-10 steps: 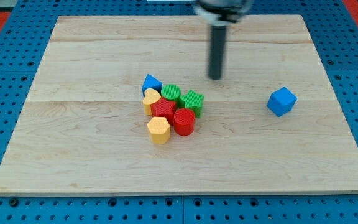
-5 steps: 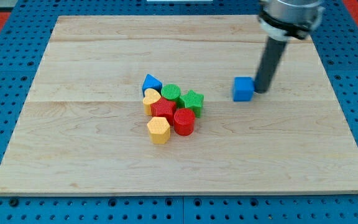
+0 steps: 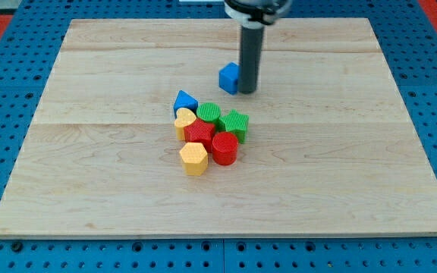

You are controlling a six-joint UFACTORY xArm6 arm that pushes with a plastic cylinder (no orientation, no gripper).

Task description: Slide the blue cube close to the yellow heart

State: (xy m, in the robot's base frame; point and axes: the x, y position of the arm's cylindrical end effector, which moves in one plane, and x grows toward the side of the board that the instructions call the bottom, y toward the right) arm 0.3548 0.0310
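My tip (image 3: 246, 91) pressed against blue cube (image 3: 228, 78) in board's upper middle, above yellow heart (image 3: 183, 121); no jaws fitted.

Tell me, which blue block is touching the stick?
The blue cube, up by my tip. The other blue block sits down in the cluster, beside the yellow heart.

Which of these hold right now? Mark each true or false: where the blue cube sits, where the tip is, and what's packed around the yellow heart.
1. The blue cube sits toward the view's top-right of the cluster, apart from it. True.
2. My tip is on the cube's left side in the view. False: it is against the cube's right side.
3. The yellow heart touches the blue cube. False: a gap separates them.
4. The blue triangular block lies just above the yellow heart. True.
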